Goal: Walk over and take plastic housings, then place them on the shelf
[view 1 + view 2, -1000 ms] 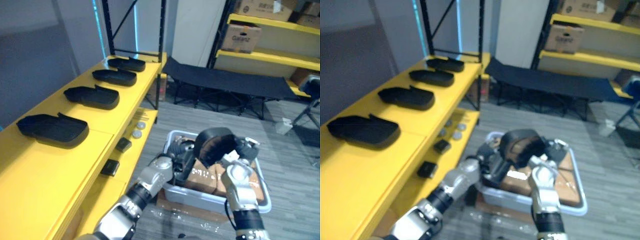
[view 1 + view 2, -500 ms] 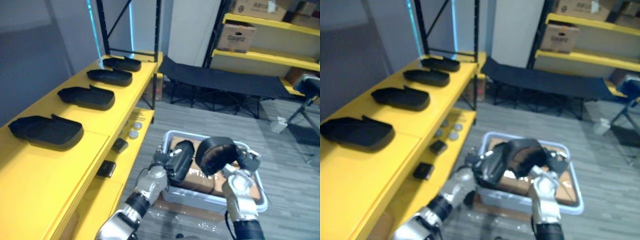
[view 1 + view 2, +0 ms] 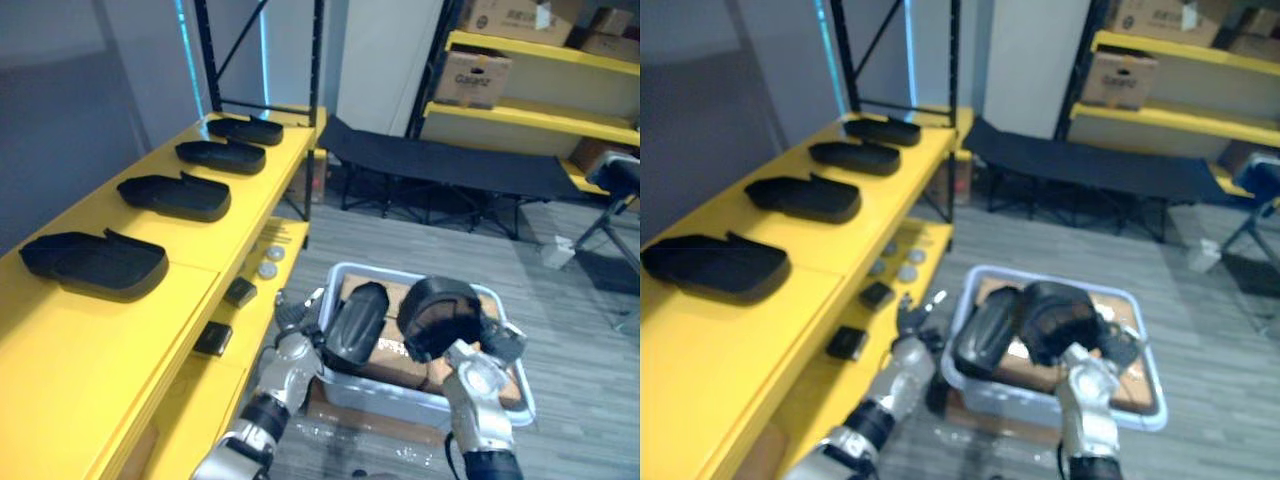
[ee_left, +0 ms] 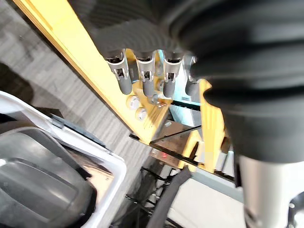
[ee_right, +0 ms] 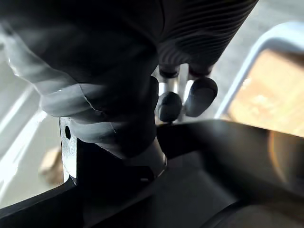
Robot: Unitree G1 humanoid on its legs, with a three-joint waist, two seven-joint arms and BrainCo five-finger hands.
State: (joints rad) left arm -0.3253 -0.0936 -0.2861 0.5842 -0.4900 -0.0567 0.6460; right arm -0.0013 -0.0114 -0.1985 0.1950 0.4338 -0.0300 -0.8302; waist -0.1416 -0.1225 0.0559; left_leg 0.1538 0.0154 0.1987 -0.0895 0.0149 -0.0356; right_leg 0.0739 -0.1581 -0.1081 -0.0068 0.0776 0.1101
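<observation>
The left robot hand [image 3: 293, 335] is drawn back off the plastic housing [image 3: 352, 325], fingers straight; it is clutched by the right robot hand [image 3: 485, 355] over the bin [image 3: 385, 395]

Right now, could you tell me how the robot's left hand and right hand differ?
The left hand has straight fingers and holds nothing; the right hand is curled round a black plastic housing. The left hand sits by the white bin's side nearest the yellow shelf; the right hand is toward its other side. Both are close to the bin.
</observation>
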